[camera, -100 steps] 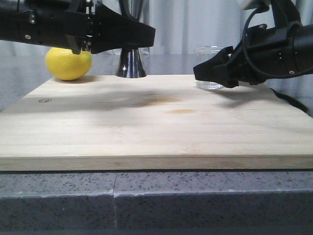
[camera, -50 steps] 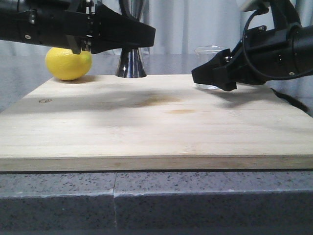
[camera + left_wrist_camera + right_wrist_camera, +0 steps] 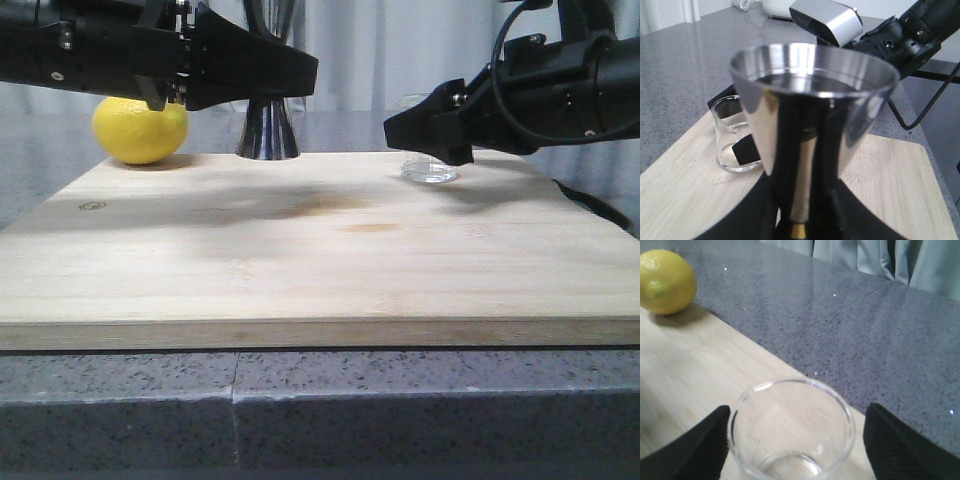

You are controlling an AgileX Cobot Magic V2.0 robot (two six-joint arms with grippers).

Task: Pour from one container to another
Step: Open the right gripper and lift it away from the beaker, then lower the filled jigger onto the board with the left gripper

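Above the wooden board (image 3: 300,250) the steel jigger (image 3: 268,130) is held upright, base clear of the wood. Left tool (image 3: 800,220) is clenched on the jigger at the waist, fingers on both sides just above the gold band (image 3: 799,231); liquid shows in the jigger's top cup in the left wrist view. Lemon (image 3: 140,130) sits left of the jigger at the board's far left corner, apart from it. Glass beaker (image 3: 430,168) stands right of the jigger, well apart, upright on the board, nearly empty. Right tool (image 3: 797,440) is released, fingers (image 3: 700,440) spread on either side of the beaker's rim, not touching it. Board rests on the grey speckled bench (image 3: 400,410).
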